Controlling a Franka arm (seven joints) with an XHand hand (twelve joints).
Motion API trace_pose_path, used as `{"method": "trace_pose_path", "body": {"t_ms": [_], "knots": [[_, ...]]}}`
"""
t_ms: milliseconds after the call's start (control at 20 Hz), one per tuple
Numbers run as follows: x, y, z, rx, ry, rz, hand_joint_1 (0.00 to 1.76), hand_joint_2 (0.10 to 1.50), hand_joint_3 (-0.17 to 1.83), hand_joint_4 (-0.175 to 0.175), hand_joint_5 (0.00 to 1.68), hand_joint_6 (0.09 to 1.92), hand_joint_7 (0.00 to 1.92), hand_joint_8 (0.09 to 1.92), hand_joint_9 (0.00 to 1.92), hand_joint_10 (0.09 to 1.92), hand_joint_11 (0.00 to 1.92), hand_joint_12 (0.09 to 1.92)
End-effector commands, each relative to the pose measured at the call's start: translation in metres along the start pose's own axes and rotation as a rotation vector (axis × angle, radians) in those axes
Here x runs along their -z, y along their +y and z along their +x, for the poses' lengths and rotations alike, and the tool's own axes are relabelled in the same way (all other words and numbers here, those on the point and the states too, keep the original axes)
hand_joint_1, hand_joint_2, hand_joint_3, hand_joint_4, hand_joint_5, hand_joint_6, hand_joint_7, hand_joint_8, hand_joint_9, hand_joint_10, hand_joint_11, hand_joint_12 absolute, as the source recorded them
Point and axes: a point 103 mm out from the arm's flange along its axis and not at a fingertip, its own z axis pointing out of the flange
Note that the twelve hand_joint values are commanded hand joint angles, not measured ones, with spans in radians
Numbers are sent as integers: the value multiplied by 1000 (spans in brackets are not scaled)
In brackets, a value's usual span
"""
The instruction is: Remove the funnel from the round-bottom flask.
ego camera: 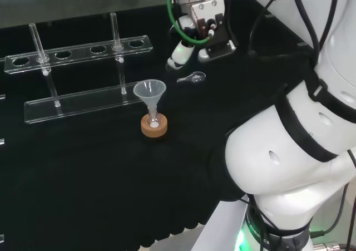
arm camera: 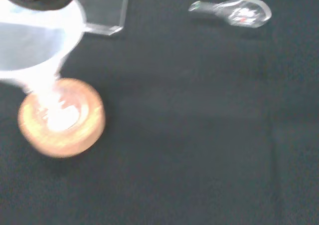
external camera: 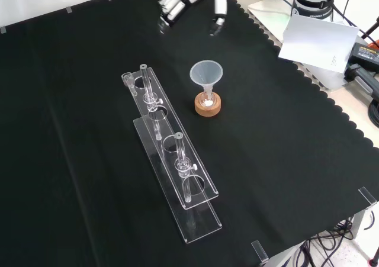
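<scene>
Funnel [ego camera: 149,90] upright, stem down in small flask [ego camera: 153,121] propped on cork ring [ego camera: 154,126] beside clear rack [ego camera: 83,73], so ready to lift straight out; hand [ego camera: 182,49] raised behind it, well apart, fingers relaxed, holding nothing; small glass piece [ego camera: 192,78] lying nearby.

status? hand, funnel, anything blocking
Hand open, holding nothing, hanging above the cloth beyond the funnel. Funnel upright in flask on cork ring. Small glass piece lying off to the side; approach clear.
</scene>
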Motion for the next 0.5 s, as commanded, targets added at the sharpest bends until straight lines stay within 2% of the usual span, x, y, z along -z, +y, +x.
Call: {"method": "trace_pose_path", "body": {"t_ms": [50, 350, 500], "knots": [[-12, -15, 39, 68, -9, 57, 620, 605, 497, 4, 165, 87, 38, 661, 195, 756, 179, 1493], [-26, -10, 63, 105, -52, 106, 595, 605, 457, 17, 120, 87, 0, 645, 151, 780, 154, 1505], [-29, -5, 71, 116, -73, 118, 587, 606, 438, 20, 99, 87, 0, 581, 114, 787, 148, 1507]]}}
